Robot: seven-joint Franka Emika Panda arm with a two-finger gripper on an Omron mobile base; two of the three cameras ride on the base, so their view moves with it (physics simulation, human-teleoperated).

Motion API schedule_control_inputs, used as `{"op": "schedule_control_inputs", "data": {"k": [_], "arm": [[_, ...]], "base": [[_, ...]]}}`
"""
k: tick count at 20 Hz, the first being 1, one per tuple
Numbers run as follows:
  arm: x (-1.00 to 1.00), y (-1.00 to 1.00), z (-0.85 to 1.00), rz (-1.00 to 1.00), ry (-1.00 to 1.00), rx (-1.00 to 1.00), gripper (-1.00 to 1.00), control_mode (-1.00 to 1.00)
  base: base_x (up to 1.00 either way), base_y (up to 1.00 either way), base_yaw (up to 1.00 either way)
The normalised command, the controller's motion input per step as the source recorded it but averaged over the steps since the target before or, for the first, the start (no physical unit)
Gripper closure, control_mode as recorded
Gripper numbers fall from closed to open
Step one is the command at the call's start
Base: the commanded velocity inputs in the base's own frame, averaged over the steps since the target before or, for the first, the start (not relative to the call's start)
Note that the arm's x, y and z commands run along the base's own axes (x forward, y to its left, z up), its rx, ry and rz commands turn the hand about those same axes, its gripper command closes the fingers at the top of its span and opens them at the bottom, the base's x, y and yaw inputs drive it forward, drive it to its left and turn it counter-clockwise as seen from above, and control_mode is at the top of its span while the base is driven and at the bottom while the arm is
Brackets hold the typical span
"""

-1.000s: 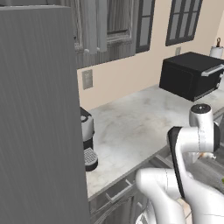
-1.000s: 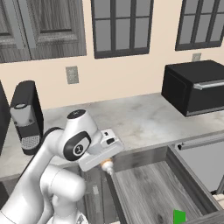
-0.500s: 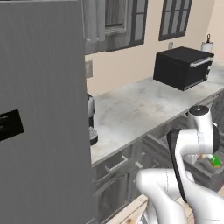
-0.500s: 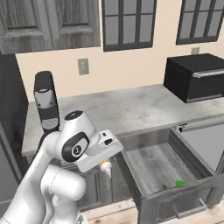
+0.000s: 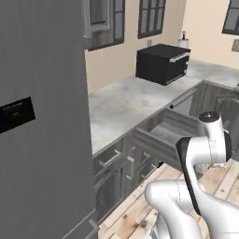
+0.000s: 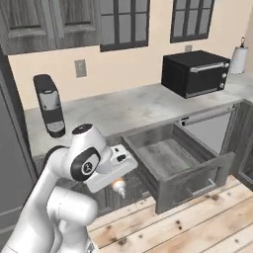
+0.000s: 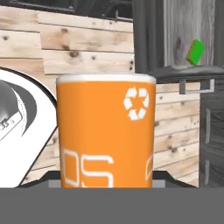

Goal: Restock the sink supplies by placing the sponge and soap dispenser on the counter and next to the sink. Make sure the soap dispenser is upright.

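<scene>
The soap dispenser (image 7: 106, 131), an orange bottle with a white recycling mark, stands close up in the hand view, held between the dark fingertips of my gripper (image 7: 107, 181). From the right base view, my gripper (image 6: 119, 187) hangs low in front of the cabinets with a bit of orange soap dispenser (image 6: 118, 185) showing at its tip. The green sponge (image 7: 195, 51) lies inside the open drawer (image 7: 175, 39). Behind the drawer runs the marbled counter (image 6: 123, 106), also the counter (image 5: 126, 102). The sink is out of view.
The open drawer (image 6: 173, 158) juts out over the wooden floor. A black microwave (image 6: 195, 73) sits on the counter at the right, a coffee machine (image 6: 49, 105) at the left. A tall grey fridge (image 5: 42, 116) stands to the left. A paper towel roll (image 6: 238, 59) is far right.
The whole picture has shifted: the base has driven back from the counter and the drawer now lies farther off. The gripper stays shut on the orange bottle.
</scene>
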Motion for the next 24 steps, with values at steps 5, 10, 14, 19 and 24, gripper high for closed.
{"op": "schedule_control_inputs", "data": {"k": [5,10,14,19,24], "arm": [[0.0,0.0,0.0,0.0,0.0,0.0,1.0,1.0],[0.0,0.0,0.0,0.0,0.0,0.0,1.0,1.0],[0.0,0.0,0.0,0.0,0.0,0.0,1.0,1.0],[0.0,0.0,0.0,0.0,0.0,0.0,1.0,1.0],[0.0,0.0,0.0,0.0,0.0,0.0,1.0,1.0]], "base": [[-0.39,-0.09,-0.66],[0.1,-0.45,-0.6],[0.51,-0.82,-0.51],[0.93,-0.89,-0.41],[1.0,-0.72,-0.26]]}}
